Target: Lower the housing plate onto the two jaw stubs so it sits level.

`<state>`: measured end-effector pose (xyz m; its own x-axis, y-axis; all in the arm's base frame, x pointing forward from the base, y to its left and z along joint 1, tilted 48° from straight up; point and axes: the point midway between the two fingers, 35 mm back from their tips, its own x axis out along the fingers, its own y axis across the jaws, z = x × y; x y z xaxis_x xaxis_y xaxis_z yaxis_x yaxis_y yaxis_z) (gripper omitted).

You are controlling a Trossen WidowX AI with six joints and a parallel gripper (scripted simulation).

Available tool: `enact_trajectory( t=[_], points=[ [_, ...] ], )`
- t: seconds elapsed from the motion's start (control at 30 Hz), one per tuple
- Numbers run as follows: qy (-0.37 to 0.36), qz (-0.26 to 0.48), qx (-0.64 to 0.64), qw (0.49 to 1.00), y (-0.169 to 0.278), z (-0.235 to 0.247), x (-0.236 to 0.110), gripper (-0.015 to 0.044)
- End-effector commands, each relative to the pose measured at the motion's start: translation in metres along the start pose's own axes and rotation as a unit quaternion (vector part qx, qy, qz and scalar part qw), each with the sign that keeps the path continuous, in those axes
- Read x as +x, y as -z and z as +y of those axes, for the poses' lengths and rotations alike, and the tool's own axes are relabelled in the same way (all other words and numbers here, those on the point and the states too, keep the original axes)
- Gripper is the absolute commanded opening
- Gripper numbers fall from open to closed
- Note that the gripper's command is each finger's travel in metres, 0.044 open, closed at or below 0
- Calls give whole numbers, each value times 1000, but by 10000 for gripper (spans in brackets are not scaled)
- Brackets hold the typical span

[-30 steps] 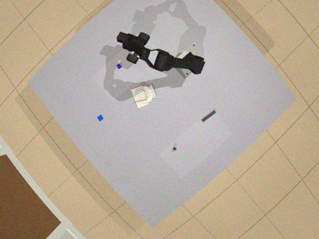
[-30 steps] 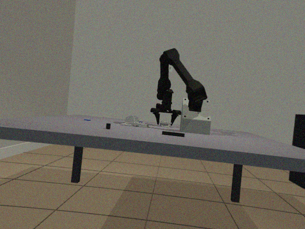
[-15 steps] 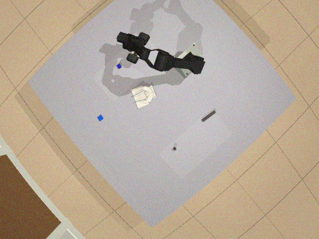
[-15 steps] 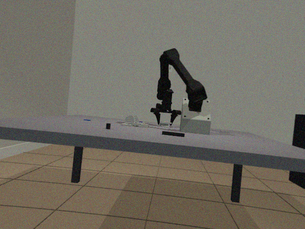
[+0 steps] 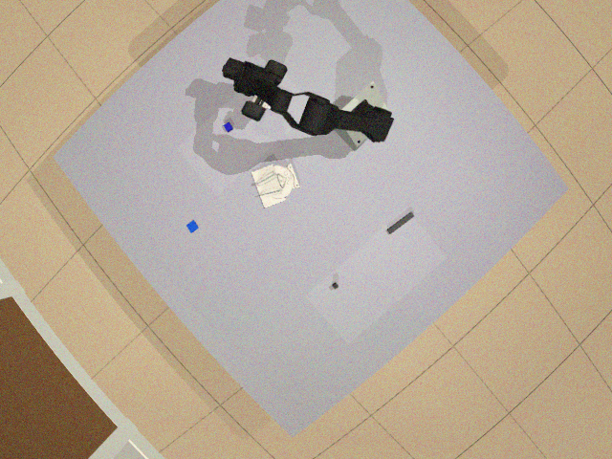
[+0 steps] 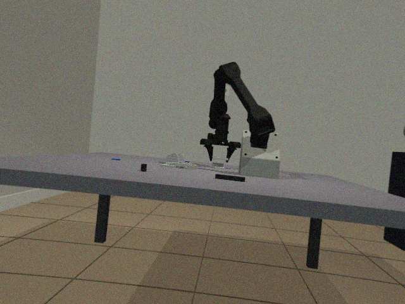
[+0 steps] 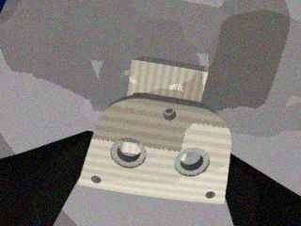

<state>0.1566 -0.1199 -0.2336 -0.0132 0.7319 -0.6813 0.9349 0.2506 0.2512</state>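
Observation:
The housing plate [image 7: 155, 175] is cream, with a rounded far edge, two grey-ringed holes and small dark holes. My gripper [image 5: 262, 101] [image 6: 219, 160] [image 7: 157, 149] points down and is shut on it, one finger at each side edge. The plate is low over the table; whether it touches anything beneath is unclear. A cream ribbed block [image 7: 165, 80] shows just beyond its rounded edge. A flat cream assembly [image 5: 267, 197] [image 6: 188, 166], with thin linkage-like outlines on it, lies apart from my gripper. The pins and jaw stubs are too small to tell.
Blue squares [image 5: 228, 126] [image 5: 192, 226] lie near the gripper and farther off. A dark bar [image 5: 400, 223] [image 6: 230, 178] and a small dark block [image 5: 334, 285] [image 6: 143, 167] lie on the table. The pale arm mount [image 6: 259, 168] stands beside the gripper.

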Motion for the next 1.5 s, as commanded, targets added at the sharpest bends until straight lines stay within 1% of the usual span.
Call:
enact_trajectory(
  t=[0.0,0.4,0.6,1.47],
  points=[
    [0,-5,-2,1000,-3,0,-15,351],
    [0,-6,-1,1000,-1,-1,-52,351],
    [0,-6,-4,1000,0,1,-53,351],
    [6,-23,-116,993,32,72,-67,351]
  ],
)
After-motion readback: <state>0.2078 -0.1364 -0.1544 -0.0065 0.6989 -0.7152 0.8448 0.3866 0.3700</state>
